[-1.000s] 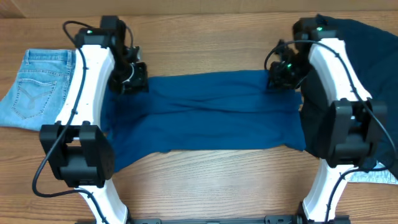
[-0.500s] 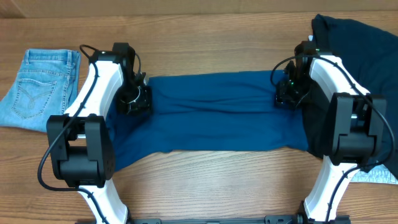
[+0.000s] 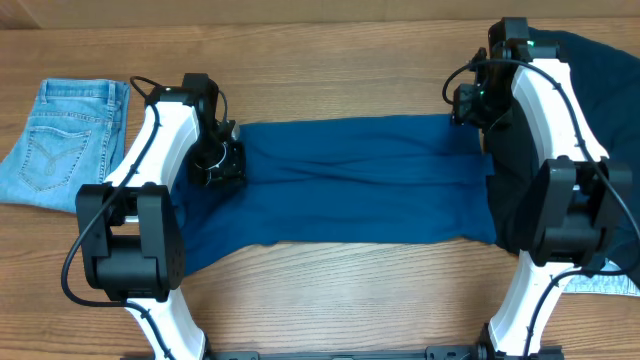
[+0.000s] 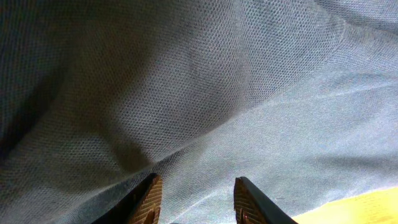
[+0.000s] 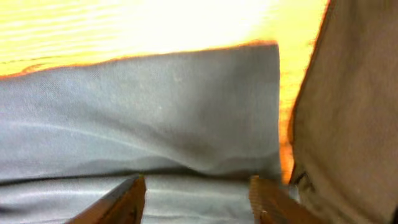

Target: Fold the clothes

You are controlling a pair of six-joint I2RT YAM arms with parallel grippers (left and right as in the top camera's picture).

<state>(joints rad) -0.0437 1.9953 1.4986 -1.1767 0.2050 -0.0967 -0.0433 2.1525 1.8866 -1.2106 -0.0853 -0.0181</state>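
Observation:
The clothes lie on a wooden table [image 3: 330, 60]. A mid-blue top [image 3: 350, 190] is spread as a wide folded band across the middle. My left gripper [image 3: 215, 160] rests low over the band's left end, and in the left wrist view it [image 4: 198, 184] stands open with creased blue fabric [image 4: 217, 93] beneath and nothing pinched. My right gripper [image 3: 468, 100] hovers just past the band's far right corner. It [image 5: 198, 183] is open too, above the blue top's edge [image 5: 155, 112].
Small light-blue jeans [image 3: 60, 140] lie flat at the far left. A dark navy garment [image 3: 600, 90] is heaped at the right, close beside my right gripper [image 5: 354, 112]. A pale scrap of cloth [image 3: 600, 285] shows by the right arm's base.
My right gripper came down on the top's right end, opened wider, then drew back toward the far edge. My left gripper moved nearer, onto the top's left end.

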